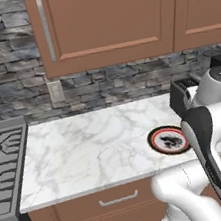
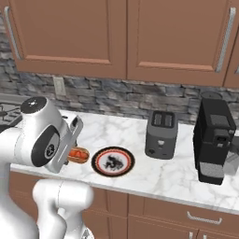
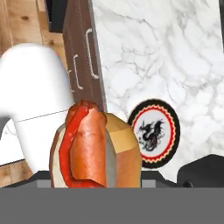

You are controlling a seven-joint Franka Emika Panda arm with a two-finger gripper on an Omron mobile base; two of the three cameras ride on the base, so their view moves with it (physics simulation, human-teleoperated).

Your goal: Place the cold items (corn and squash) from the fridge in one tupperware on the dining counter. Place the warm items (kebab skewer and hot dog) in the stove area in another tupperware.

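The marbled desk [image 1: 88, 151] is seen spread below and beyond the claw [image 3: 94, 186], with the stove [image 1: 3, 170] at its far left end in the left base view. A black coffee machine [image 2: 215, 140] and a grey toaster [image 2: 161, 134] are shown in the right base view, well to the right of the claw. A round red-rimmed plate [image 2: 113, 161] lies on the desk just right of the claw. The hot dog [image 3: 89, 146] is held in the claw, clamped between the fingers and raised off the desk; in the hand view its red sausage and tan bun are shown close up, while in the right base view only its end [image 2: 79, 154] is seen past the arm.
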